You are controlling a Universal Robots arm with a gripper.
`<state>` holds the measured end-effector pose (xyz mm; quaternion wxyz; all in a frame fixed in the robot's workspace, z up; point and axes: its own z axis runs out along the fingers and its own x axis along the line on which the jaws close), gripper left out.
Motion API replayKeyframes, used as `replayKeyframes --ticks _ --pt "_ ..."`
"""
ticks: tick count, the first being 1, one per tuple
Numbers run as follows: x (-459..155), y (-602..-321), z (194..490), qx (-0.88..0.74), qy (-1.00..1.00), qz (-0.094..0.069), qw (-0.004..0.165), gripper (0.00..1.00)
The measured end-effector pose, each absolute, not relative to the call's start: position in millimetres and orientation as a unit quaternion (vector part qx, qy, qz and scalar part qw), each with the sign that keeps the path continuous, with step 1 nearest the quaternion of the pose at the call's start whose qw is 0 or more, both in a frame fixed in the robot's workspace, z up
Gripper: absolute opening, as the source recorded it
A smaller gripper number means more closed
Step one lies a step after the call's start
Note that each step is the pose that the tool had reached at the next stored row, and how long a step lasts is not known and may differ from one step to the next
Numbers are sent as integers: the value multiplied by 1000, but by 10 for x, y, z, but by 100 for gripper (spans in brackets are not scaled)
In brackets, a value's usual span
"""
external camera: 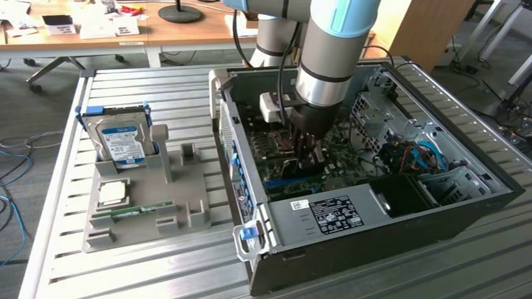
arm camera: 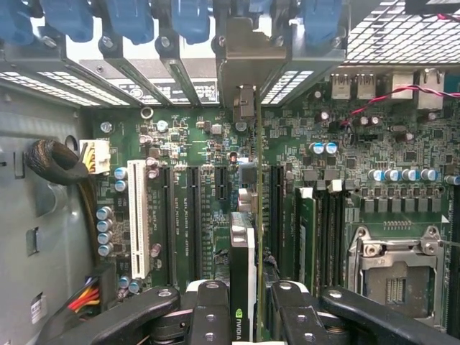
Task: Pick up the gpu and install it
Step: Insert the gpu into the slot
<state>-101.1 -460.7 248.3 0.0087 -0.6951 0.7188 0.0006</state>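
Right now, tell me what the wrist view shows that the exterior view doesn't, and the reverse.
Wrist view alone: the gripper shut on the gpu, held edge-on above the motherboard's expansion slots, its metal bracket up at the rear openings. Exterior view alone: the hard drive standing in the grey holder outside the case. Both: the motherboard inside the open computer case.

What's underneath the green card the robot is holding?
Under the gpu, held edge-on in the gripper, lies the motherboard with its long black slots. The slot directly beneath the card is covered by it.
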Motion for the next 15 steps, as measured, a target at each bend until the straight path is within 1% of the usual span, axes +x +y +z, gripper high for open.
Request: replayKeyframes --ticks 15 --pt "-1015 -4603 2473 -695 719 1 10 27"
